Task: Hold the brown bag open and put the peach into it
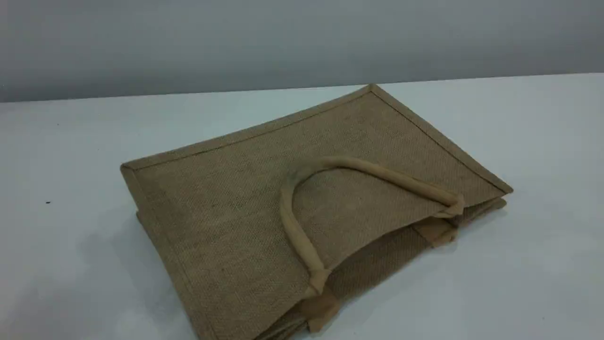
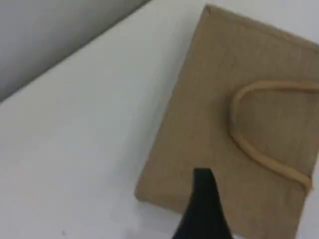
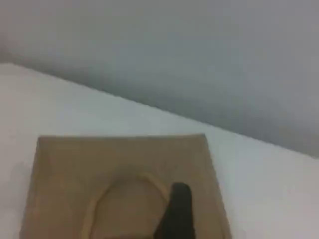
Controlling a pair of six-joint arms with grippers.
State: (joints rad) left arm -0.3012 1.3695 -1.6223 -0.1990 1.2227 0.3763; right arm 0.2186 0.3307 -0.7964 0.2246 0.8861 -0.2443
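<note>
Jute, coarse and tan-brown, fills the middle of your scene view: the brown bag (image 1: pixel 226 208) lies flat on its side on the white table (image 1: pixel 71 264). Nearest you sits its mouth, at the lower right edge, where the two layers part only a little. One beige handle (image 1: pixel 302 245) loops back across the upper panel; the other handle (image 1: pixel 441 232) shows just as a stub poking out from under the mouth edge. Beyond, the bag's bound bottom edge runs toward the far corner, and behind the table you see a plain grey wall (image 1: pixel 302 38).

You cannot see either arm in the scene view. From the wrist cameras, the left gripper (image 2: pixel 203 209) hovers above the bag's near corner with its jaws spread wide and nothing in them. The right gripper (image 3: pixel 175 214) hangs over the handle loop, jaws likewise wide apart and empty.

You cannot see the peach in any view.
</note>
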